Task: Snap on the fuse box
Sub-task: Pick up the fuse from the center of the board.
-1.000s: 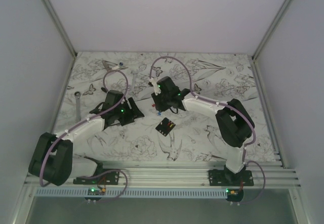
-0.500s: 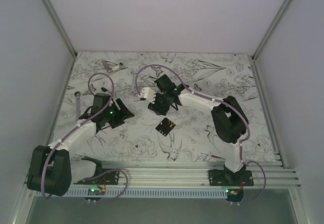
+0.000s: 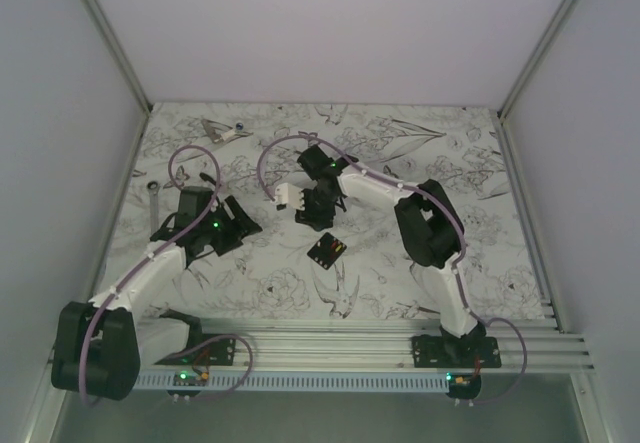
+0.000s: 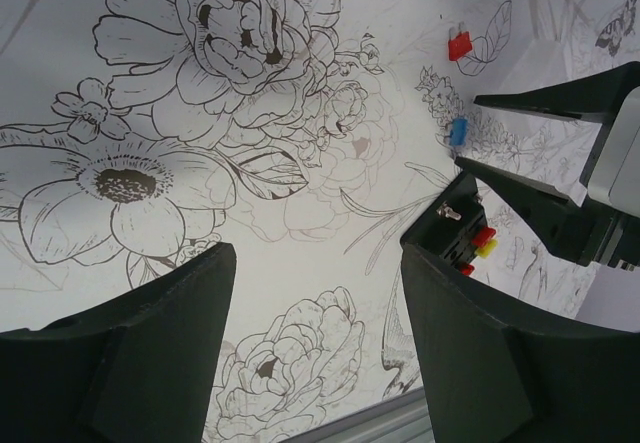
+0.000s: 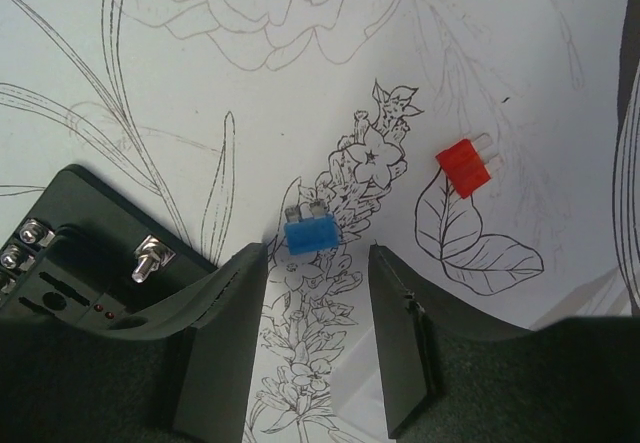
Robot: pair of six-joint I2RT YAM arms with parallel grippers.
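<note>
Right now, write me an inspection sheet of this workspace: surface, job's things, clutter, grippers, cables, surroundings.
Surface: table under a flat flower-print cover.
Job's things: fuse box lies on the cover between the arms, red and yellow fuses seated.
Clutter: blue fuse and red fuse loose near the box; wrench at the left edge; metal piece at the far edge.
Grippers: left gripper open, empty; right gripper open, blue fuse just beyond its tips, not gripped.
Cables: purple cable loops above the left arm, another above the right; neither touches the box.
Surroundings: white walls; aluminium rail at the near edge.
</note>
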